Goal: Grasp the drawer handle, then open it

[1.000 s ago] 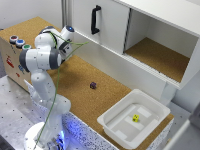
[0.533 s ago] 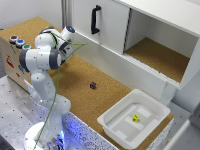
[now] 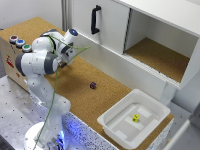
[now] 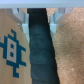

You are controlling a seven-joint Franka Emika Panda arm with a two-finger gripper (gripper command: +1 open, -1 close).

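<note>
My gripper has shifted over the last second: it hangs low over the cork counter (image 3: 75, 82), well apart from the drawer handle (image 3: 95, 20), which stands upright on the drawer (image 3: 110, 27). The reach is over. How wide my jaws stand, I cannot tell.

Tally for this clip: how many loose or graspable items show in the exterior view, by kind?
Handle: 1
White tray: 1
Yellow cube: 1
Small dark object on the cork: 1
Round coloured caps on the box: 3
Total: 7
</note>
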